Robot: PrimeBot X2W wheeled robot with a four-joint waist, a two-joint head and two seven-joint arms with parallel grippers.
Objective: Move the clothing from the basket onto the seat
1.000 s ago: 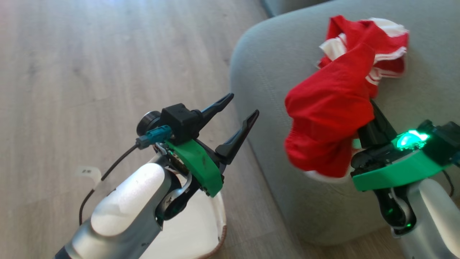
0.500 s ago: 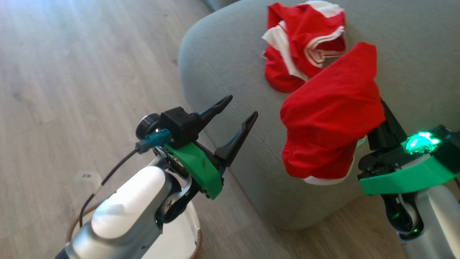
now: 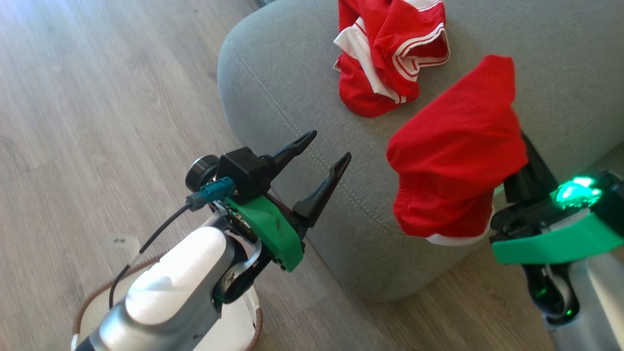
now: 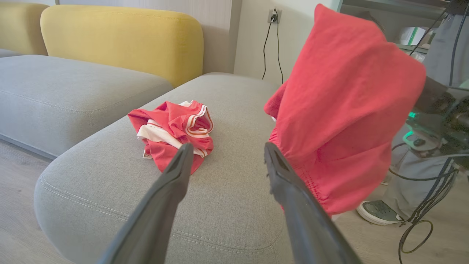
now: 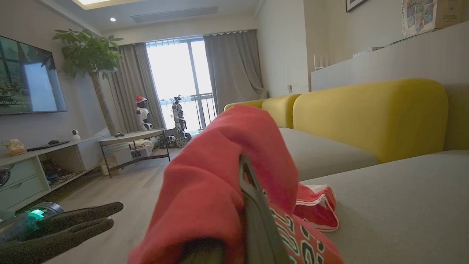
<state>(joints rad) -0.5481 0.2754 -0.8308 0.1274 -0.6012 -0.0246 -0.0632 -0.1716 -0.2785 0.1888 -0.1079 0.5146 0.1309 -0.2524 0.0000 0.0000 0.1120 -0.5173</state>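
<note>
The right gripper point(image 3: 529, 163) is clamped on a red garment point(image 3: 456, 161), evidently light and limp, draped above the seat's point(image 3: 292, 87) near edge and judged best pinched at a bunched fold; the left gripper point(image 3: 329, 146) stands spread, empty.

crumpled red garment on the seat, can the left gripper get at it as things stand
Probably yes. The left gripper is open and empty, pointing at the crumpled garment across bare seat; the hanging garment sits off to one side.
</note>
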